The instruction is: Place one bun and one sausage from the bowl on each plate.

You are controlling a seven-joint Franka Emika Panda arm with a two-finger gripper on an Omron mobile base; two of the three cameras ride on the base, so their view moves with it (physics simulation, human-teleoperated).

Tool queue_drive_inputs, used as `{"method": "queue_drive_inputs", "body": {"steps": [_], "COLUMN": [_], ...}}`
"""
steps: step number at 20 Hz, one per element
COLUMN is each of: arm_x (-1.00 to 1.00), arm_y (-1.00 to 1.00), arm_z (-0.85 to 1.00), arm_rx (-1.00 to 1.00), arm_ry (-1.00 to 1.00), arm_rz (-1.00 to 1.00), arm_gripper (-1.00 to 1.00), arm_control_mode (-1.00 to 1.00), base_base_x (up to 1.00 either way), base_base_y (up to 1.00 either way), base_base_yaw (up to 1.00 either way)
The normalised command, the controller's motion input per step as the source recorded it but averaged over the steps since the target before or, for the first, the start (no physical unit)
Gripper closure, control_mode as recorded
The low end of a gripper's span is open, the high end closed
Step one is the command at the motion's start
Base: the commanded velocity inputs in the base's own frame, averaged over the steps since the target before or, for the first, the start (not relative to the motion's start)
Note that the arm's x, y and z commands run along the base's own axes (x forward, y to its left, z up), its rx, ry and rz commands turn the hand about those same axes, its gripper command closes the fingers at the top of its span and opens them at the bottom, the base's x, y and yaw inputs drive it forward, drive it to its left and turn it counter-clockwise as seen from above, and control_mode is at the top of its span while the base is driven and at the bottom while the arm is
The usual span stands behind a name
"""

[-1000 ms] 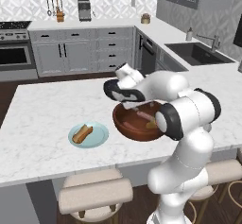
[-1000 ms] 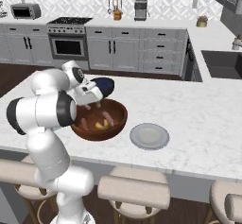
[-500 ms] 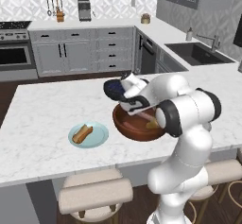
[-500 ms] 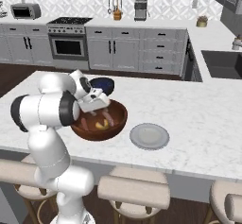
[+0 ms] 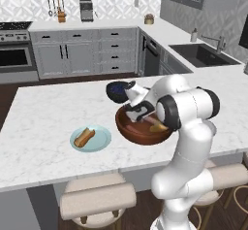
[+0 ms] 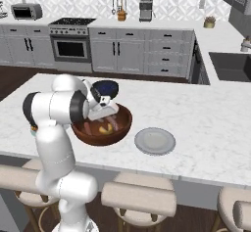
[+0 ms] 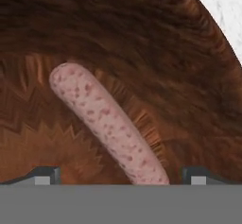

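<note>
Gripper [image 7: 120,178] is down inside the bowl [image 5: 141,129] on the bench [image 5: 43,122], jaws spread wide, gripping nothing, a sausage [image 7: 106,122] lying between the tips on the wooden bottom.

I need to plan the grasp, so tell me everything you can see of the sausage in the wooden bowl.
The sausage is a pale pink, speckled cylinder with rounded ends, whole, lying flat and diagonal on the grained floor of the reddish-brown wooden bowl. In the hand view its near end runs down between the open gripper tips, which stand apart on either side and are not touching it.
</note>
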Motion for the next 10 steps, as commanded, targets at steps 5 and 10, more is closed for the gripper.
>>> {"method": "queue_drive_inputs", "body": {"steps": [5, 10], "arm_x": [0.53, 0.22], "arm_y": [0.00, -0.18], "arm_z": [-0.36, -0.38], "arm_rx": [0.00, 0.00], "arm_ry": [0.00, 0.00], "arm_rz": [0.14, 0.04], "arm_gripper": [-1.00, -1.00], "arm_control_mode": [-1.00, -1.00], "base_base_x": [0.00, 0.00], "base_base_y": [0.00, 0.00], "base_base_yaw": [0.00, 0.00]}}
